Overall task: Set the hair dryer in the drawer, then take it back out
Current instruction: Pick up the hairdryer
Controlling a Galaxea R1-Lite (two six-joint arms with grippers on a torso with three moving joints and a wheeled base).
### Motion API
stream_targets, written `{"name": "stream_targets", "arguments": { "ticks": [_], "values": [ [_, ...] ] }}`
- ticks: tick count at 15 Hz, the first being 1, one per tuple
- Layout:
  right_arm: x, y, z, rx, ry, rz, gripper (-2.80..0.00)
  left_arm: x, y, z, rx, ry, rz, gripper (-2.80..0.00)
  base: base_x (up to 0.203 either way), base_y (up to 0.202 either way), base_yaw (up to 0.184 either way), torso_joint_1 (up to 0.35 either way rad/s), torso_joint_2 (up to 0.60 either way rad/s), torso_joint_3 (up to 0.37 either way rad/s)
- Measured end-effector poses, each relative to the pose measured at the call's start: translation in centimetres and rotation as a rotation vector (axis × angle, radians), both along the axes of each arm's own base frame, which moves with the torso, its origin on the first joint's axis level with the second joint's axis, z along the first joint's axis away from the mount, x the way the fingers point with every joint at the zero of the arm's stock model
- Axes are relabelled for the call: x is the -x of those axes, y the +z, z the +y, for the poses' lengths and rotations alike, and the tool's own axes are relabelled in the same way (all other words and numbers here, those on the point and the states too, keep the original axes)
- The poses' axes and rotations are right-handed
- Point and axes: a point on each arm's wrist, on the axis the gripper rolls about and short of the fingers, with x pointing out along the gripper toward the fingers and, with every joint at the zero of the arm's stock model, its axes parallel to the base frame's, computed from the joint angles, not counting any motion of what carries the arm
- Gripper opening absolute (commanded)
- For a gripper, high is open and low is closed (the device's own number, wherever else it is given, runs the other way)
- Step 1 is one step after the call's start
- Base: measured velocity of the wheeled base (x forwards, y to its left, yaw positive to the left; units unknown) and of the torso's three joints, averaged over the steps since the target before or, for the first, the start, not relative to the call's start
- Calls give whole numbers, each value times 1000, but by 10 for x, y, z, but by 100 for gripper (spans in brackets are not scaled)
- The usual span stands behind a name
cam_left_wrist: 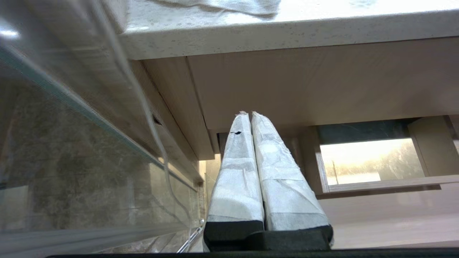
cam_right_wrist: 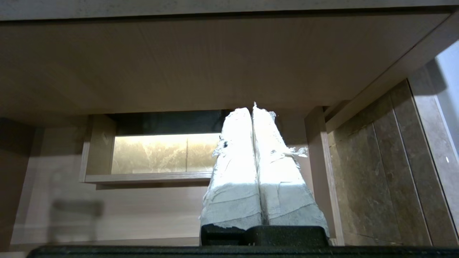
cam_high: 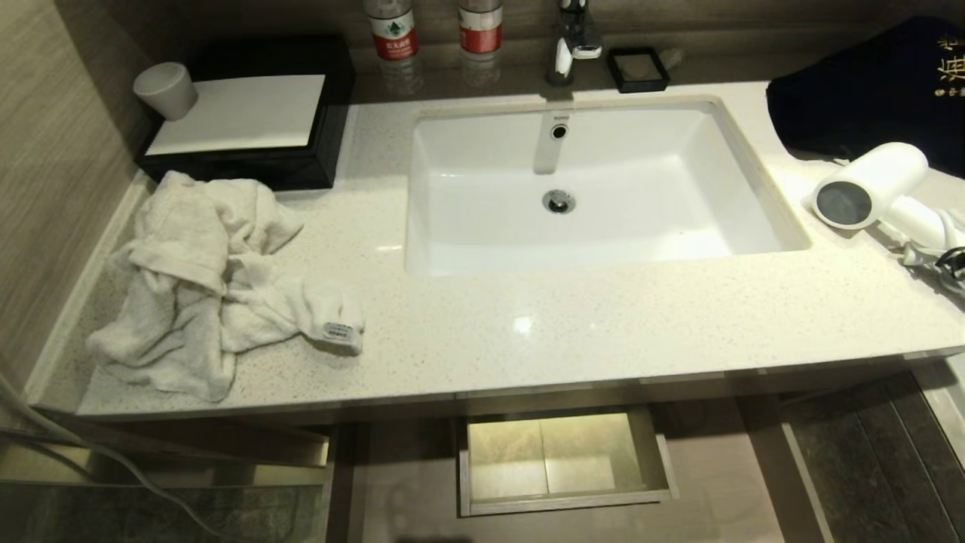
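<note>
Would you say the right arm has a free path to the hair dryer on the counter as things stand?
Probably yes: the hair dryer lies uncovered near the counter's right end. The right gripper, shut, is parked below the countertop, so it must rise first.
</note>
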Motion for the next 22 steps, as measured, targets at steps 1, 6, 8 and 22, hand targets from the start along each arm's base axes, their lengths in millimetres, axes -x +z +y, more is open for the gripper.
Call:
{"name": "stream_targets", "arguments": {
  "ticks": [1,6,8,22],
  "values": [
    [0,0,0,-12,-1,0,-280,0,0,0,0,0,0,-280,-2,8,-93,2,2,5],
    [0,0,0,-18,-1,-1,-280,0,0,0,0,0,0,-280,-1,8,-165,5,4,1],
    [0,0,0,-17,0,0,-280,0,0,0,0,0,0,-280,1,10,-172,1,1,2],
    [0,0,0,2,-1,-3,-280,0,0,0,0,0,0,-280,1,0,-31,1,0,0]
  ]
}}
